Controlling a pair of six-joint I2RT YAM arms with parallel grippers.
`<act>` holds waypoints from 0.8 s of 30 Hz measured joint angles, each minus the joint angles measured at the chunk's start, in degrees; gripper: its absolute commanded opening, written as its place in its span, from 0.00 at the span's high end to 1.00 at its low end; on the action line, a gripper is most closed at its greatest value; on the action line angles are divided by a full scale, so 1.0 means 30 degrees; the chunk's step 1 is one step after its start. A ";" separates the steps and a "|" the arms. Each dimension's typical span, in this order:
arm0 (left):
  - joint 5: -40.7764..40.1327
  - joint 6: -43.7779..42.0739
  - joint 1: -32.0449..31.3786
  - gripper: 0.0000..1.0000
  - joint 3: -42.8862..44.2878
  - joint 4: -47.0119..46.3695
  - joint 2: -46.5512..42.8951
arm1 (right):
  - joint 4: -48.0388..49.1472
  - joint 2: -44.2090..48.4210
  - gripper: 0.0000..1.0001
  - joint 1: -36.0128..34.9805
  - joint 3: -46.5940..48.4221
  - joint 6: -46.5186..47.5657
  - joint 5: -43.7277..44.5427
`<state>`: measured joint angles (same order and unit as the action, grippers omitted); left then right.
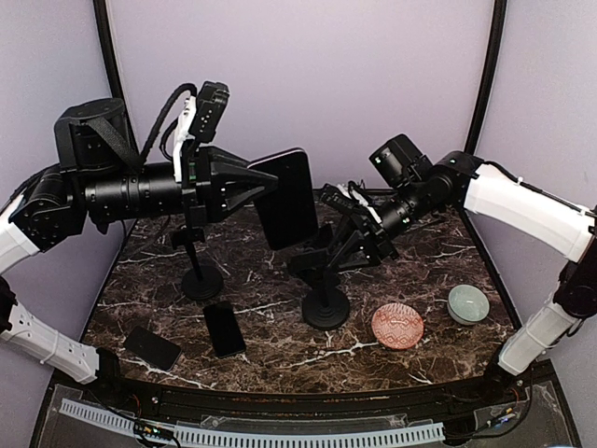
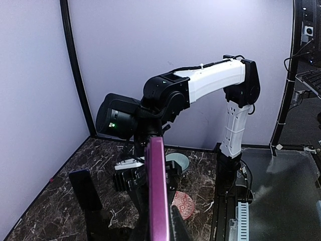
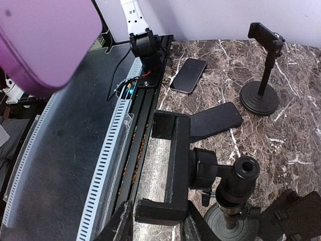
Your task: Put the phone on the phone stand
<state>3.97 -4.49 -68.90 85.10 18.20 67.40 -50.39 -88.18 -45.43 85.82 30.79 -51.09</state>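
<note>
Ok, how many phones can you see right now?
3. One phone is in the left gripper, above the table; a second phone lies flat near the front edge; a third phone lies by the front-left corner. None seems hidden.

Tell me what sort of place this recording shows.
Likely a robot test cell: plain lavender walls box in a marble-look table, with left arm and right arm mounted at its near edge.
</note>
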 measured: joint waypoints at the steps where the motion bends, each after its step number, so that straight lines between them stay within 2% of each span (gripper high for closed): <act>1: -0.0022 0.0029 0.0000 1.00 -0.0073 -0.0058 -0.0095 | -0.0073 0.0000 0.69 0.0000 0.0000 0.0015 0.0146; 6: -0.0073 0.0182 0.0000 1.00 -0.0313 -0.0284 -0.0328 | -0.0525 -0.0007 0.71 0.0015 0.0044 0.0007 0.0605; 14: -0.0197 0.0219 0.0000 1.00 -0.0423 -0.0306 -0.0306 | -0.0634 -0.0197 0.64 0.0423 0.0583 -0.2033 0.1151; 20: -0.0408 0.0197 0.0000 1.00 -0.0452 -0.0313 -0.0117 | -0.0954 -0.0372 0.73 0.1588 0.1188 -0.3665 0.2011; 22: -0.0474 0.0189 0.0000 1.00 -0.0525 -0.0328 -0.0029 | -0.1297 -0.0459 0.70 0.1858 0.1362 -0.4036 0.1953; 24: -0.0503 0.0182 0.0000 1.00 -0.0568 -0.0321 0.0087 | -0.1515 -0.0605 0.63 0.2018 0.1464 -0.4226 0.1945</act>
<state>2.46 -3.95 -68.90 83.40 17.23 67.66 -54.94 -90.00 -39.38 90.21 18.11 -45.25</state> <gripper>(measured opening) 0.074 0.296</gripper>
